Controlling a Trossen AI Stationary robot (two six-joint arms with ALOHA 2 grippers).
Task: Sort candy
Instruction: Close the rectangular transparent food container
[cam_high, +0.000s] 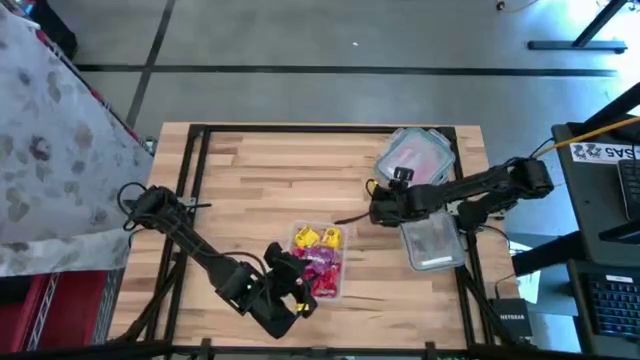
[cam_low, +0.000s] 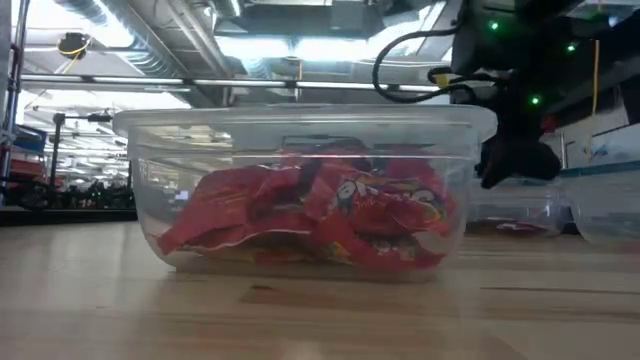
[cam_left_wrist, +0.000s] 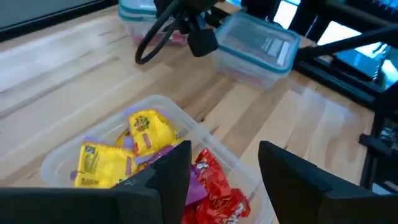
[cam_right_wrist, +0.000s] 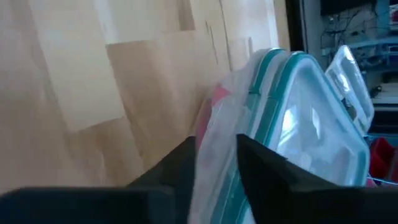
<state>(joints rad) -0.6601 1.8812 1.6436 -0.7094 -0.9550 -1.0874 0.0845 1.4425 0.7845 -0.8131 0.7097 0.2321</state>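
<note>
A clear open tub (cam_high: 341, 250) near the table's front edge holds the candy: yellow packets (cam_left_wrist: 124, 155), purple ones (cam_high: 322, 260) and red ones (cam_left_wrist: 221, 190). In the low view the red packets (cam_low: 330, 215) lie on its bottom. My left gripper (cam_left_wrist: 224, 180) is open above the tub's near end, one finger over the candy and one past the rim. It has nothing between its fingers. My right gripper (cam_high: 378, 212) hangs to the tub's far right, right by two lidded tubs. Its fingers (cam_right_wrist: 180, 168) stand a narrow gap apart with the edge of a lidded tub showing between them.
Two clear tubs with teal-edged lids stand at the right: one (cam_high: 415, 155) at the far side with pink-red contents, one (cam_high: 433, 243) nearer. Bare wood stretches across the table's left and middle. A black frame runs along the table's edges.
</note>
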